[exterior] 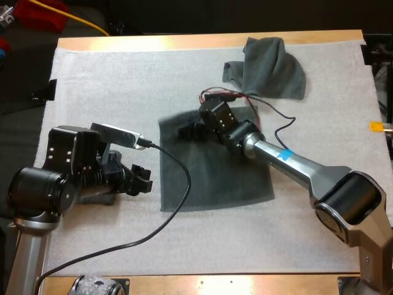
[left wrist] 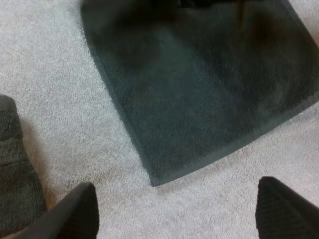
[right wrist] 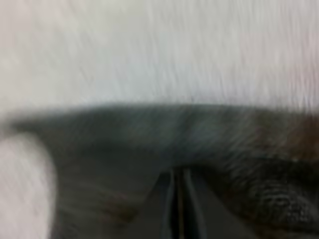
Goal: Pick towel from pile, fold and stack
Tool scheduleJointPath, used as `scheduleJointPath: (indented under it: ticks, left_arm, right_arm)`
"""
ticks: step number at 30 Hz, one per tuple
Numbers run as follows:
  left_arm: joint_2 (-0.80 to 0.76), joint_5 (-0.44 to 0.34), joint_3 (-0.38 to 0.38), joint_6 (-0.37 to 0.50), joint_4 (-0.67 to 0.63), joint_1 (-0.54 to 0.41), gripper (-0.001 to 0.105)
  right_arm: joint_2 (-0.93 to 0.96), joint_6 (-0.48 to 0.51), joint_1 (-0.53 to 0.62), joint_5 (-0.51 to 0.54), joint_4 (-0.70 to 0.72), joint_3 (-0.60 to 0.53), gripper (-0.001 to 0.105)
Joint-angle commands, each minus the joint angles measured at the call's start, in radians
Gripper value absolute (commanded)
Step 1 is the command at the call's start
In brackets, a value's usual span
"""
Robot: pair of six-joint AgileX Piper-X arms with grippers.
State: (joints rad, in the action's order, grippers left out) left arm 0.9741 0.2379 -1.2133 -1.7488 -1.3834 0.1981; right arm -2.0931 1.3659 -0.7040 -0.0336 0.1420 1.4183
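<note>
Looking down, we see our right gripper (exterior: 186, 131) pinched tight on the flat towel (exterior: 215, 175) near its far left corner. This towel lies spread in the middle of the mat (exterior: 104, 80). Our left gripper (exterior: 142, 178) hangs just beside the towel's left edge, fingers apart and holding nothing. A crumpled towel (exterior: 273, 67) sits by the mat's far edge, right of the middle.

You've got a white mat (exterior: 123, 74) covering most of the wooden table (exterior: 202, 41). Bare wood shows as a strip along the far side & again at the near edge. Mat looks fuzzy, w/ faint wrinkles. A small dark item (exterior: 44, 92) sits at the mat's left edge; can't tell what it is. A yellow cable (exterior: 86, 21) runs beyond the far side.
</note>
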Motion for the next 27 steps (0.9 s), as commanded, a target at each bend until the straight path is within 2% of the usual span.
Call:
scheduleJointPath:
  ticks: [1,4,7,9,11,14,21,27]
  left_arm:
    - [-0.007,-0.002,-0.006,-0.004,-0.002,0.005,0.064]
    - [-0.007,-0.002,-0.006,-0.004,-0.002,0.005,0.064]
    - [-0.007,-0.002,-0.006,-0.004,-0.002,0.005,0.064]
    - [-0.007,-0.002,-0.006,-0.004,-0.002,0.005,0.064]
    - [-0.007,-0.002,-0.006,-0.004,-0.002,0.005,0.064]
    - [-0.007,-0.002,-0.006,-0.004,-0.002,0.005,0.064]
    - [-0.007,-0.002,-0.006,-0.004,-0.002,0.005,0.064]
    - [-0.007,-0.002,-0.006,-0.004,-0.002,0.005,0.064]
  right_arm:
    - [0.005,-0.002,0.003,0.008,-0.019,0.019,0.001]
    - [0.005,-0.002,0.003,0.008,-0.019,0.038,0.009]
    - [0.012,-0.002,0.003,0.008,-0.019,0.050,0.023]
    - [0.027,-0.002,0.003,0.008,-0.018,0.049,0.038]
    - [0.043,0.003,0.003,0.008,-0.007,0.049,0.048]
    - [0.077,0.033,0.003,0.008,0.021,0.049,0.057]
    - [0.213,0.134,0.003,0.008,0.138,0.049,0.059]
    - [0.331,0.142,0.003,0.019,0.286,0.049,0.059]
